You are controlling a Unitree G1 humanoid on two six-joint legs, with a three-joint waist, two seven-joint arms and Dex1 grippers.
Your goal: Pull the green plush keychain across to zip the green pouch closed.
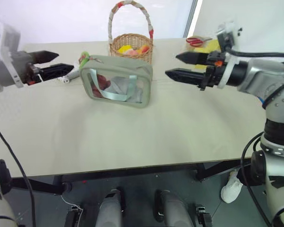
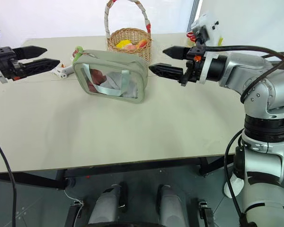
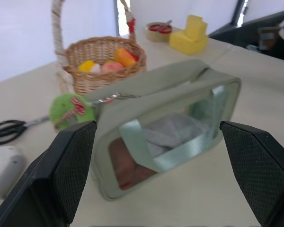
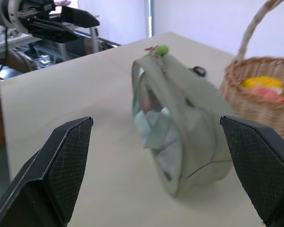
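Nearest me the table (image 1: 132, 142) is bare. At mid-depth I hold both arms level over it: the left gripper (image 1: 52, 64) at 9 o'clock of the green pouch (image 1: 117, 80), the right gripper (image 1: 184, 66) at 3 o'clock. Both have fingers spread wide with nothing between them, and both stand apart from the pouch.

The pouch stands on edge, clear window facing me. The green plush keychain (image 3: 70, 109) hangs at its top corner on the left-gripper side, so I judge the zip not yet drawn.

Procedure, as I judge it:
1. Right gripper: brace the far end of the pouch so it cannot slide or tip.
2. Left gripper: pinch the charm near its ring, not the fuzz.
3. Draw along the top edge toward 3 o'clock, keeping the pull parallel to the zip.

Beyond, at 12 o'clock, sits the wicker basket (image 1: 131, 47); keep clear of its handle.
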